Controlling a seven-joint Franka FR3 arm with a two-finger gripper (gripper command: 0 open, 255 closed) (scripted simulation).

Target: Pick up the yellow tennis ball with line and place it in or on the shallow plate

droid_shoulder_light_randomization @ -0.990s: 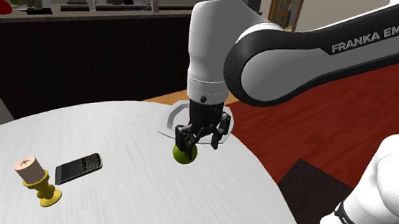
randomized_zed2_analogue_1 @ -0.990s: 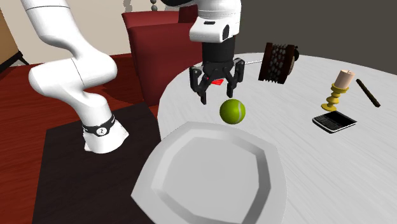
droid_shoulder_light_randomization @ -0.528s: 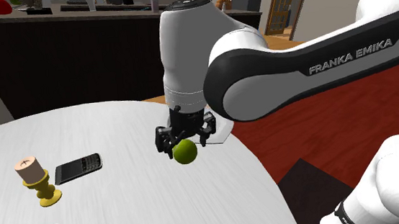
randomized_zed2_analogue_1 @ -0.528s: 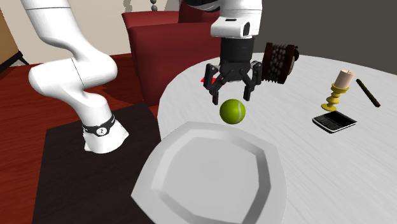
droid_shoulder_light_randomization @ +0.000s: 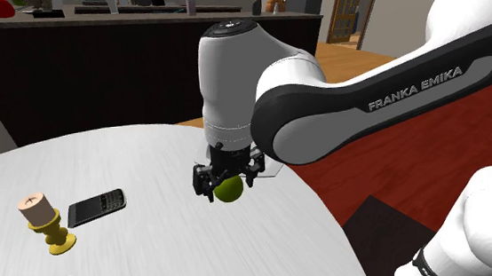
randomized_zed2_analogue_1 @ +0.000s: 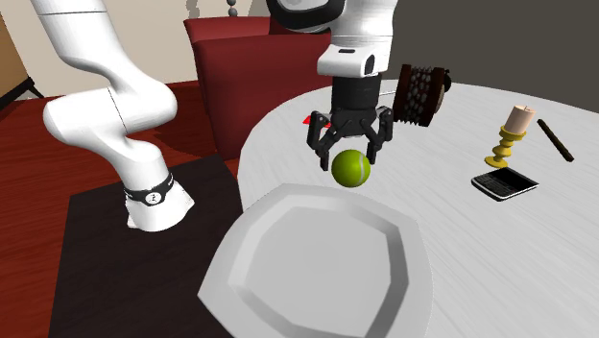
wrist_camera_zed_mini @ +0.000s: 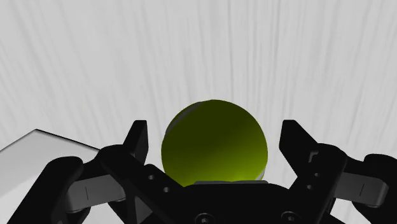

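Shoulder view: the claw (droid_shoulder_light_randomization: 228,180) hangs low over the round white worktop (droid_shoulder_light_randomization: 147,153), straddling the yellow-green ball (droid_shoulder_light_randomization: 231,191); a phone (droid_shoulder_light_randomization: 97,206) and a candlestick (droid_shoulder_light_randomization: 47,225) stand well apart from it, toward the shoulder view's left
Second exterior view: the ball rests on the worktop just beside the far rim of the shallow white plate (randomized_zed2_analogue_1: 317,278), the claw down around its upper half
Wrist view: claw spread, one finger (wrist_camera_zed_mini: 137,137) on either side of the ball, neither touching it

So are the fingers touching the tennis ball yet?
Apart. The wrist view shows strips of white table between the ball and each of the open fingers.
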